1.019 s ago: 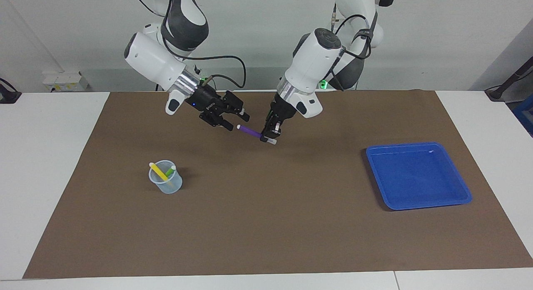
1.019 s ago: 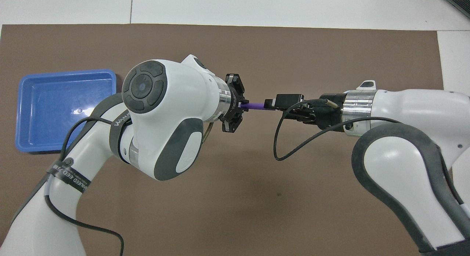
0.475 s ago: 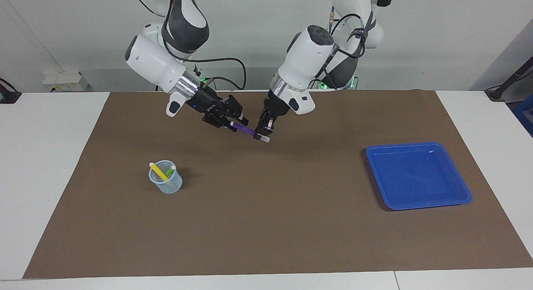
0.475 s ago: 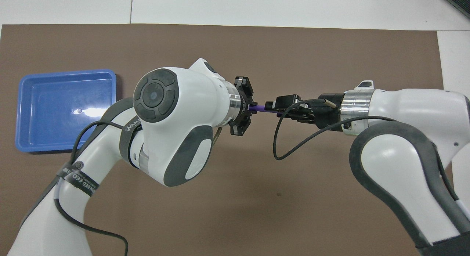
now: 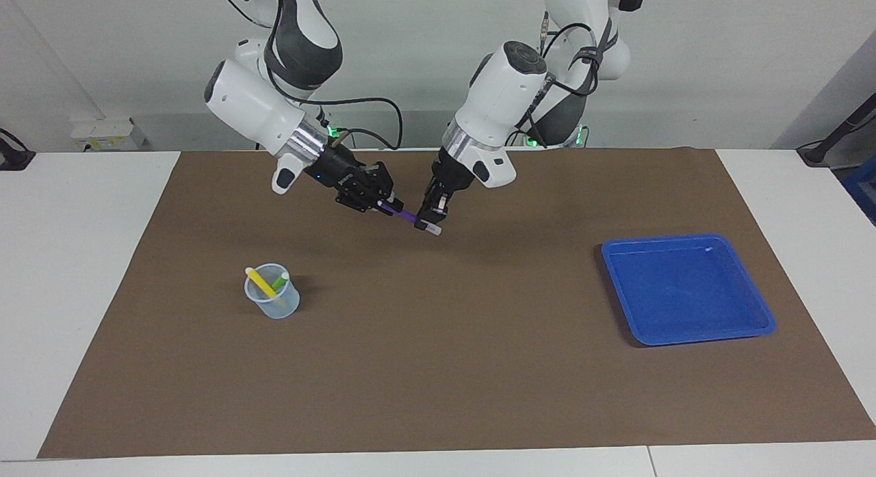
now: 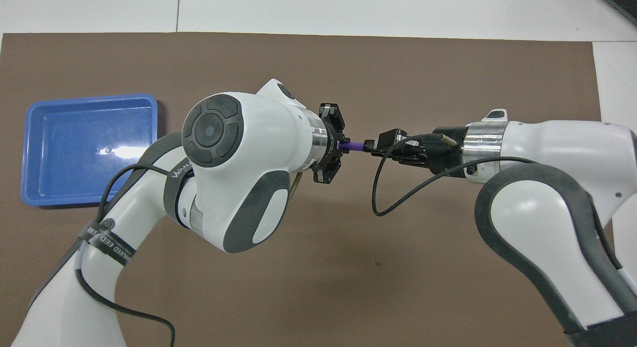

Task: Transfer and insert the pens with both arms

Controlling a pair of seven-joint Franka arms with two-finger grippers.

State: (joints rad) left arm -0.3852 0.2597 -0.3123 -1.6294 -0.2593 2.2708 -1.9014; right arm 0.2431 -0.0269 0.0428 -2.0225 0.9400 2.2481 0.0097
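The purple pen (image 5: 405,217) (image 6: 354,145) hangs level in the air over the middle of the brown mat, between both grippers. My left gripper (image 5: 428,224) (image 6: 340,145) is shut on its pale cap end. My right gripper (image 5: 383,204) (image 6: 371,146) is shut on the other end. The yellow pen (image 5: 259,282) and the green pen (image 5: 280,281) stand tilted in a clear cup (image 5: 274,304) toward the right arm's end of the table. In the overhead view my right arm hides the cup.
A blue tray (image 5: 705,336) (image 6: 89,99) with nothing in it lies toward the left arm's end of the table. The brown mat (image 5: 445,367) covers most of the white table.
My right gripper has stayed nearly still and shut on the purple pen's free end. My left gripper, with the pen, has shifted slightly toward the right arm.
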